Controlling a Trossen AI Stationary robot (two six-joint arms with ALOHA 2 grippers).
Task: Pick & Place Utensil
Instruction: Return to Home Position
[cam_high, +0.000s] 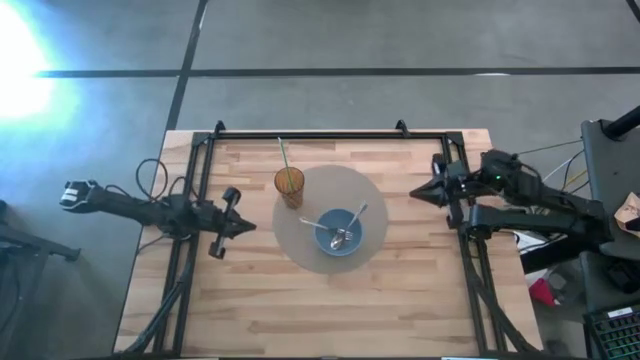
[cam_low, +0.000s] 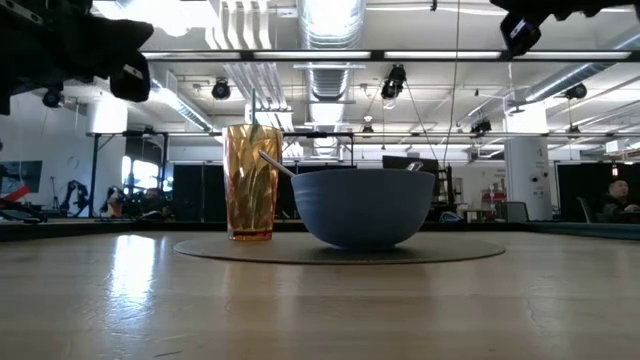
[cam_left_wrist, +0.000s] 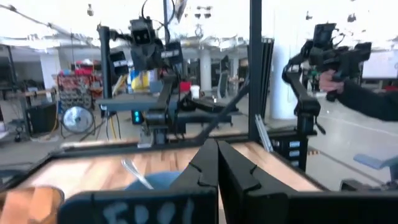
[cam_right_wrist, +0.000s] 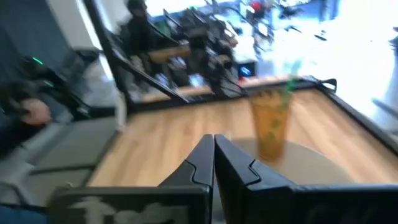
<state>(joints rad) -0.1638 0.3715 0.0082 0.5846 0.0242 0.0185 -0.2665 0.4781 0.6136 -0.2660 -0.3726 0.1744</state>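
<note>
Table (cam_high: 300, 310), light wood, with a black frame (cam_high: 310, 133) running along its back, left and right edges. At its middle lies a round grey mat (cam_high: 375, 195). On the mat stands a blue bowl (cam_high: 355, 246), on the half nearer the front edge. In the bowl are two metal utensils, crossed: a left-leaning utensil (cam_high: 309, 224), with its handle over the rim toward the table's left edge, and a right-leaning utensil (cam_high: 360, 212), with its handle up toward the right back corner. The left-leaning one is the fork and the right-leaning one the spoon. Just beside the bowl, at the mat's left back rim, stands an upright amber cup (cam_high: 292, 188) holding a green straw (cam_high: 283, 155), which tilts out toward the back edge. The left tool (cam_high: 247, 227) is held off the table top near the left edge, level with the bowl and pointing at it; its fingers are pressed together on nothing, and a strip of bare wood separates it from the mat. The right tool (cam_high: 414, 193) is held near the right edge, level with the cup, pointing toward the mat and just short of its rim; its fingers are likewise closed together and empty. The cup stands between the right tool and the left back part of the table. A seated person shows far off in the room beyond the table.
</note>
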